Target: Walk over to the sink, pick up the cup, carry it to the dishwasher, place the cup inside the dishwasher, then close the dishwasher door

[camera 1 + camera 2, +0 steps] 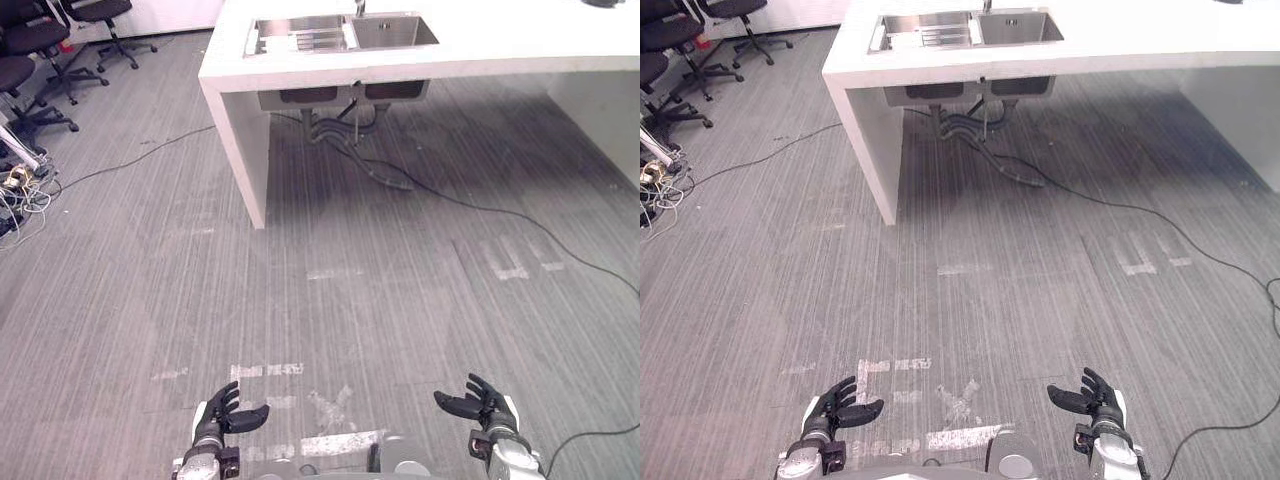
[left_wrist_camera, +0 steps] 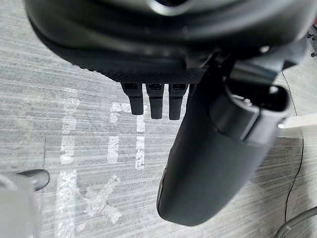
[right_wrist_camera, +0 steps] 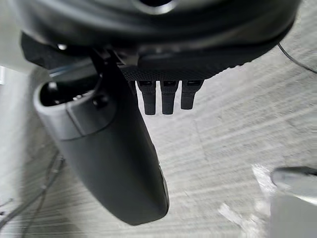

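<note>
Standing well back from the white bench (image 1: 500,50), grey striped floor (image 1: 350,250) between. Steel sink (image 1: 345,35) is set into the bench top near its left end, with two basins: the left one has a ribbed rack across it, the right one is plain. The base of the tap (image 1: 360,8) is just behind the divide. Where the cup is cannot be told; neither basin is seen well enough to make one out, and neither hand has it. Grey waste pipes (image 1: 340,130) hang under the basins and trail onto the floor. Left hand (image 1: 225,410) is low at the near edge, palm turned inward, fingers (image 2: 156,101) loosely spread and only slightly bent, thumb (image 2: 208,163) standing apart, holding nothing. Right hand (image 1: 480,403) mirrors it on the other side, fingers (image 3: 163,99) relaxed and apart, thumb (image 3: 119,163) clear of them, also empty. The two hands are well apart, both over bare floor. White tape marks (image 1: 340,442) lie on the floor between and just ahead of the hands, with more pale tape farther right. Black office chairs (image 1: 40,50) stand at far left, with a tangle of leads (image 1: 20,185) on the floor near them.
</note>
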Robot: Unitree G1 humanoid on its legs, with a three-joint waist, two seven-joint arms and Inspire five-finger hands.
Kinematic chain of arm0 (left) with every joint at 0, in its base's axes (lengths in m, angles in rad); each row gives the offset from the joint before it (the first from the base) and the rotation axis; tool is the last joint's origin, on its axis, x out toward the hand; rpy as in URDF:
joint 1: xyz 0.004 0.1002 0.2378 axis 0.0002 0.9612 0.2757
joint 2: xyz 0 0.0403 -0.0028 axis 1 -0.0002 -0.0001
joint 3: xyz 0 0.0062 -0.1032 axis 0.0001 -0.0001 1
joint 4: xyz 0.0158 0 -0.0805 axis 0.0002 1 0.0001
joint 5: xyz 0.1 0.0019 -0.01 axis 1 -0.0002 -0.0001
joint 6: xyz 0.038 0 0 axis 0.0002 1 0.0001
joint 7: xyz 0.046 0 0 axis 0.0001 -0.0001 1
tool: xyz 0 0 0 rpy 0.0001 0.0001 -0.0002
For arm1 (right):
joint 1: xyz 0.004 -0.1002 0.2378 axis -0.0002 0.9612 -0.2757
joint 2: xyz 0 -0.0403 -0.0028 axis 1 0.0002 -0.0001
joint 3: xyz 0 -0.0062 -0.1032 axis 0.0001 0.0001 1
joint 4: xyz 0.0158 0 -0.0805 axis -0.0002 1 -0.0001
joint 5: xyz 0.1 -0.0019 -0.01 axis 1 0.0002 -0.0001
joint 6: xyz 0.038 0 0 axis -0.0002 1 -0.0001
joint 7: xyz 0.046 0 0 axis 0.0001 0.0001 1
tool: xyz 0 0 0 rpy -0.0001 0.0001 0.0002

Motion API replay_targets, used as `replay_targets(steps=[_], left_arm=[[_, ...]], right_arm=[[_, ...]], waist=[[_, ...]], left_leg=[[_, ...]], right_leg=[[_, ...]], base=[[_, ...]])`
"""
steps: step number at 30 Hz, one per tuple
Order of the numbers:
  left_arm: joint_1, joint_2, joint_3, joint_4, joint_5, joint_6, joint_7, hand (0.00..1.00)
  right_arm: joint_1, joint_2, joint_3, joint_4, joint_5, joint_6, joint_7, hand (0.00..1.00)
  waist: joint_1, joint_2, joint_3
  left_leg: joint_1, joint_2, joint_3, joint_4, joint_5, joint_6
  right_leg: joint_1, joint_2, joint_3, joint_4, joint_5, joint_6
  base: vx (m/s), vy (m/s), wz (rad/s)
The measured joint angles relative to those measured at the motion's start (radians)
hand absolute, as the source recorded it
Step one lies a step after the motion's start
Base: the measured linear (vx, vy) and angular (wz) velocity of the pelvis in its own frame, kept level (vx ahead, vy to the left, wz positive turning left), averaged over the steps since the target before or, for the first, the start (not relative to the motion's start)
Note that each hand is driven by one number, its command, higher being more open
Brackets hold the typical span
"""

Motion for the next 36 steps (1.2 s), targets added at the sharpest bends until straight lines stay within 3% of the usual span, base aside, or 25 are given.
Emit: replay_targets(steps=[3, 5, 6, 7, 10, 11, 12, 13, 14, 16, 19, 21, 22, 23, 24, 25, 26, 27, 29, 30, 31, 32, 33, 35, 36], left_arm=[[-0.019, 0.016, 0.002, -0.002, -0.008, -0.001, 0.022, 0.90], [-0.045, 0.022, 0.001, 0.004, -0.019, -0.001, 0.027, 0.90], [-0.051, 0.020, 0.000, 0.007, -0.018, -0.005, 0.028, 0.90], [-0.059, 0.007, 0.000, 0.023, -0.018, -0.009, 0.028, 0.90], [-0.081, -0.004, -0.002, 0.032, -0.017, -0.010, 0.026, 0.90], [-0.093, -0.010, -0.002, 0.036, -0.017, -0.011, 0.023, 0.90], [-0.095, -0.014, -0.002, 0.036, -0.017, -0.011, 0.020, 0.90], [-0.091, -0.019, -0.002, 0.032, -0.017, -0.016, 0.017, 0.90], [-0.084, -0.019, 0.000, 0.023, -0.018, -0.016, 0.017, 0.90], [-0.074, -0.024, 0.000, 0.015, -0.022, -0.016, 0.018, 0.90], [-0.071, -0.029, 0.006, -0.068, -0.042, -0.013, 0.024, 0.90], [-0.063, -0.029, 0.015, -0.185, -0.059, -0.012, 0.045, 0.90], [-0.056, -0.030, 0.017, -0.250, -0.064, -0.013, 0.058, 0.90], [-0.046, -0.040, 0.017, -0.357, -0.070, -0.013, 0.071, 0.90], [-0.042, -0.041, 0.017, -0.402, -0.070, -0.014, 0.077, 0.90], [-0.045, -0.035, 0.024, -0.469, -0.070, -0.018, 0.088, 0.90], [-0.047, -0.035, 0.031, -0.500, -0.070, -0.018, 0.096, 0.90], [-0.045, -0.040, 0.047, -0.582, -0.070, -0.017, 0.112, 0.90], [-0.046, -0.055, 0.061, -0.738, -0.064, -0.020, 0.126, 0.90], [-0.047, -0.049, 0.065, -0.780, -0.053, -0.027, 0.135, 0.90], [-0.058, -0.031, 0.077, -0.816, -0.040, -0.035, 0.147, 0.90], [-0.075, -0.015, 0.099, -0.839, -0.029, -0.036, 0.156, 0.90], [-0.076, -0.012, 0.110, -0.854, -0.023, -0.036, 0.167, 0.90], [-0.073, -0.007, 0.139, -0.925, 0.008, -0.055, 0.220, 0.90], [-0.073, -0.001, 0.139, -0.945, 0.014, -0.063, 0.229, 0.90]], right_arm=[[-0.015, -0.002, 0.040, 0.010, -0.001, 0.003, 0.006, 0.90], [-0.028, -0.010, 0.041, 0.009, -0.001, 0.003, 0.006, 0.90], [-0.026, -0.018, 0.041, 0.008, -0.001, 0.003, 0.005, 0.90], [-0.023, -0.038, 0.040, 0.010, -0.001, 0.002, 0.003, 0.90], [-0.047, -0.050, 0.037, 0.004, -0.001, 0.001, 0.001, 0.90], [-0.039, -0.050, 0.039, 0.005, 0.000, 0.001, 0.003, 0.90], [-0.035, -0.049, 0.040, 0.005, 0.000, 0.001, 0.005, 0.90], [-0.018, -0.049, 0.055, 0.005, 0.002, 0.001, 0.004, 0.90], [-0.011, -0.047, 0.063, 0.005, 0.005, -0.001, 0.004, 0.90], [-0.012, -0.045, 0.060, 0.002, 0.041, -0.011, 0.000, 0.90], [-0.021, -0.049, 0.055, 0.002, 0.043, -0.014, -0.012, 0.90], [-0.023, -0.037, 0.058, 0.004, 0.042, -0.012, -0.013, 0.90], [-0.027, -0.030, 0.058, 0.004, 0.042, -0.012, -0.014, 0.90], [-0.023, -0.033, 0.058, 0.004, 0.041, -0.013, -0.016, 0.90], [-0.022, -0.036, 0.057, 0.004, 0.040, -0.013, -0.017, 0.90], [-0.021, -0.028, 0.055, 0.013, 0.040, -0.012, -0.026, 0.90], [-0.017, -0.023, 0.055, 0.014, 0.038, -0.012, -0.027, 0.90], [-0.007, -0.013, 0.055, 0.014, 0.038, -0.013, -0.027, 0.90], [-0.002, -0.014, 0.052, 0.016, 0.037, -0.013, -0.026, 0.90], [0.001, -0.009, 0.053, 0.018, 0.035, -0.013, -0.023, 0.90], [0.007, 0.005, 0.054, 0.018, 0.031, -0.013, -0.016, 0.90], [0.008, 0.014, 0.058, 0.018, 0.029, -0.012, -0.006, 0.90], [0.012, 0.015, 0.060, 0.018, 0.029, -0.011, -0.002, 0.90], [0.003, 0.019, 0.072, 0.012, 0.027, -0.012, 0.015, 0.90], [0.001, 0.019, 0.077, 0.009, 0.024, -0.013, 0.016, 0.90]], waist=[[-0.007, 0.019, 0.018], [-0.029, 0.026, 0.032], [-0.035, 0.018, 0.031], [-0.044, 0.025, 0.034], [-0.049, 0.039, 0.036], [-0.054, 0.045, 0.040], [-0.055, 0.049, 0.042], [-0.046, 0.055, 0.049], [-0.039, 0.055, 0.052], [-0.031, 0.042, 0.057], [-0.011, 0.038, 0.062], [0.019, 0.025, 0.070], [0.025, 0.009, 0.079], [0.037, 0.017, 0.076], [0.039, 0.030, 0.076], [0.043, 0.036, 0.076], [0.046, 0.030, 0.072], [0.048, 0.003, 0.061], [0.050, -0.008, 0.059], [0.051, -0.013, 0.059], [0.046, -0.029, 0.055], [0.044, -0.038, 0.055], [0.042, -0.039, 0.055], [0.035, -0.031, 0.051], [0.035, -0.029, 0.050]], left_leg=[[0.051, 0.055, -0.009, -0.029, -0.003, -0.044], [0.091, 0.090, -0.037, -0.079, 0.003, -0.082], [0.117, 0.090, -0.049, -0.098, -0.005, -0.104], [0.145, 0.105, -0.059, -0.100, -0.023, -0.133], [0.099, 0.141, -0.077, 0.069, -0.016, -0.158], [0.036, 0.181, -0.087, 0.257, 0.029, -0.200], [-0.002, 0.209, -0.091, 0.367, 0.071, -0.204], [-0.094, 0.294, -0.065, 0.668, 0.096, -0.201], [-0.138, 0.343, -0.024, 0.804, 0.081, -0.175], [-0.219, 0.374, 0.040, 0.889, 0.061, -0.142], [-0.361, 0.334, 0.100, 0.739, 0.041, -0.121], [-0.410, 0.248, 0.116, 0.465, 0.042, -0.112], [-0.410, 0.194, 0.110, 0.297, 0.077, -0.117], [-0.413, 0.142, 0.081, 0.016, 0.185, -0.126], [-0.420, 0.141, 0.071, -0.040, 0.208, -0.125], [-0.427, 0.139, 0.048, -0.021, 0.316, -0.053], [-0.422, 0.129, 0.046, -0.008, 0.353, -0.014], [-0.427, 0.096, 0.039, 0.026, 0.341, 0.017], [-0.430, 0.058, 0.042, 0.103, 0.237, 0.038], [-0.418, 0.049, 0.044, 0.130, 0.201, 0.036], [-0.387, 0.024, 0.041, 0.153, 0.157, 0.035], [-0.328, 0.001, 0.039, 0.157, 0.122, 0.047], [-0.292, -0.005, 0.039, 0.153, 0.102, 0.048], [-0.160, -0.015, 0.041, 0.091, 0.050, 0.054], [-0.131, -0.016, 0.041, 0.070, 0.048, 0.049]], right_leg=[[-0.067, 0.018, -0.069, -0.160, -0.003, -0.020], [-0.096, 0.047, -0.063, -0.376, 0.126, -0.014], [-0.096, 0.046, -0.051, -0.425, 0.239, -0.033], [-0.095, 0.049, -0.047, -0.372, 0.291, -0.113], [-0.106, 0.051, -0.058, -0.244, 0.154, -0.138], [-0.045, 0.061, -0.084, -0.265, 0.122, -0.144], [0.000, 0.071, -0.097, -0.291, 0.113, -0.149], [0.125, 0.115, -0.116, -0.378, 0.108, -0.155], [0.198, 0.140, -0.115, -0.431, 0.109, -0.156], [0.300, 0.157, -0.114, -0.523, 0.109, -0.156], [0.376, 0.157, -0.101, -0.614, 0.113, -0.149], [0.430, 0.134, -0.080, -0.665, 0.113, -0.130], [0.455, 0.112, -0.073, -0.680, 0.105, -0.112], [0.486, 0.104, -0.057, -0.700, 0.085, -0.072], [0.504, 0.115, -0.053, -0.709, 0.076, -0.058], [0.550, 0.116, -0.049, -0.720, 0.053, -0.027], [0.561, 0.109, -0.044, -0.720, 0.048, -0.020], [0.558, 0.064, -0.032, -0.686, 0.040, -0.008], [0.446, -0.011, 0.017, -0.401, 0.020, 0.024], [0.391, -0.037, 0.051, -0.247, 0.030, 0.059], [0.318, -0.065, 0.099, -0.042, 0.054, 0.159], [0.253, -0.086, 0.121, 0.146, 0.053, 0.194], [0.225, -0.094, 0.116, 0.208, 0.044, 0.177], [0.113, -0.106, 0.055, 0.265, -0.009, 0.076], [0.078, -0.104, 0.037, 0.245, -0.025, 0.051]], base=[[0.31, -0.094, 0.13], [0.47, -0.207, 0.39], [0.57, -0.286, 0.40], [0.49, -0.254, 0.23], [0.43, -0.246, 0.12], [0.48, -0.286, 0.35], [0.55, -0.318, 0.41], [0.51, -0.281, 0.11], [0.40, -0.190, -0.01], [0.37, -0.135, -0.06], [0.39, -0.025, -0.10], [0.48, 0.101, -0.29], [0.55, 0.182, -0.33], [0.47, 0.193, -0.29], [0.50, 0.252, -0.27], [0.42, 0.223, -0.17], [0.52, 0.276, -0.13], [0.52, 0.260, -0.03], [0.63, 0.323, 0.10], [0.53, 0.254, 0.18], [0.54, 0.184, 0.21], [0.43, 0.104, 0.19], [0.54, 0.090, 0.04], [0.51, 0.050, -0.10], [0.49, 0.001, -0.03]])
